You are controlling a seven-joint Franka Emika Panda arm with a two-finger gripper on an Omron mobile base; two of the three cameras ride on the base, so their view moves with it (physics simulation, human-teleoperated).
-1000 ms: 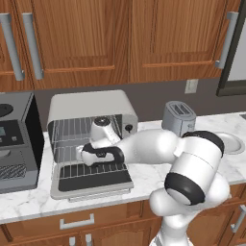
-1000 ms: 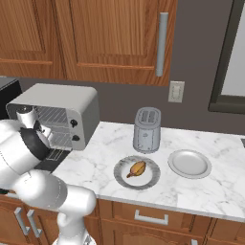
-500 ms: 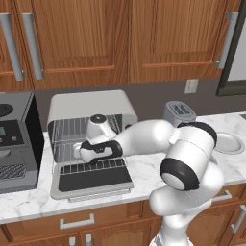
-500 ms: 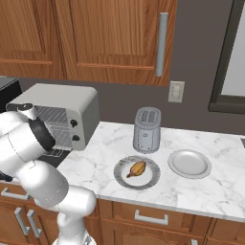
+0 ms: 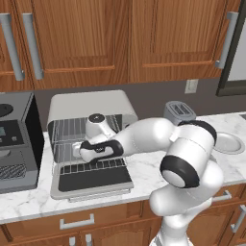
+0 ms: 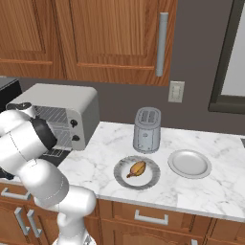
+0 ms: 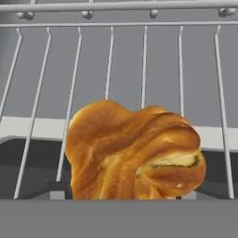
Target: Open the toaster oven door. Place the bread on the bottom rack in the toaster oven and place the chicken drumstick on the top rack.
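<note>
- Inside the toaster oven (image 5: pixel 86 108), the gripper (image 5: pixel 77 150) reaches over the dropped door (image 5: pixel 91 178).
- Just ahead of the jaws, the bread (image 7: pixel 132 151) lies on a wire rack (image 7: pixel 125 69).
- I cannot tell whether the jaws are released or grasping it.
- The drumstick (image 6: pixel 137 168) waits on a plate (image 6: pixel 119 174).

The arm (image 5: pixel 187 158) rises from its base at the lower right of the left base view, bends at a large white elbow joint with a dark ring, and extends horizontally leftward. The forearm (image 5: pixel 144 137) lies roughly level, ending in a wrist with a dark band. The hand (image 5: pixel 98 150) points left, with a rounded white wrist housing capped in black standing just above it. The gripper (image 5: pixel 77 150) sits at the far left end of the hand; finger separation cannot be determined from this view. In the right base view, the arm's upper links (image 6: pixel 28 143) fold over at the left edge, white with a dark joint band.
</note>
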